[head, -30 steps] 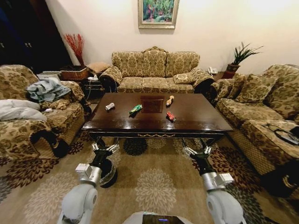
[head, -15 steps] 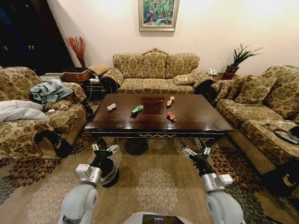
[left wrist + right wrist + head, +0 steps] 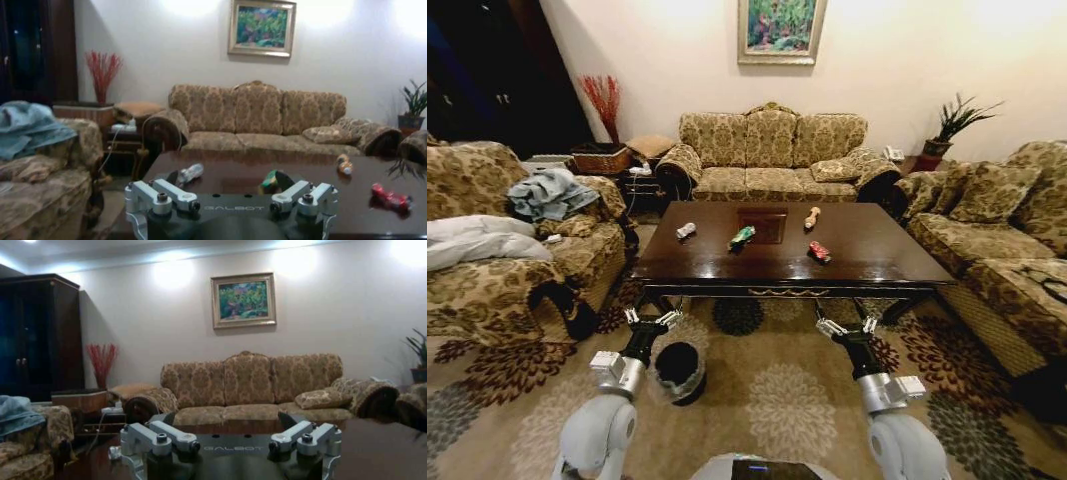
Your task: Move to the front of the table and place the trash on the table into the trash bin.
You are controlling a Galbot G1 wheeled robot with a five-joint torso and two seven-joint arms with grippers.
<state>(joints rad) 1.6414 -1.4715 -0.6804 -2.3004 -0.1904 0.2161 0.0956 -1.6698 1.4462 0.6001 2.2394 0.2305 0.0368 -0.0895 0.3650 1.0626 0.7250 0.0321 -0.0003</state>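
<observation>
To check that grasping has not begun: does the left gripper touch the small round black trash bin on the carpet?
Apart. In the head view the left gripper hangs open above the carpet, and patterned carpet shows between it and the trash bin.

The counter (image 3: pixel 867 255) is dark polished wood with a glossy, reflecting top, the trash bin (image 3: pixel 679 370) is black with a crinkly clear plastic liner, and both claws are matt silver metal.

Four bits of trash (image 3: pixel 743 236) lie scattered on the glossy dark table (image 3: pixel 867 262), well beyond my jaws. The lined black trash bin (image 3: pixel 679 370) stands upright on the floor just beside my left jaws.
</observation>
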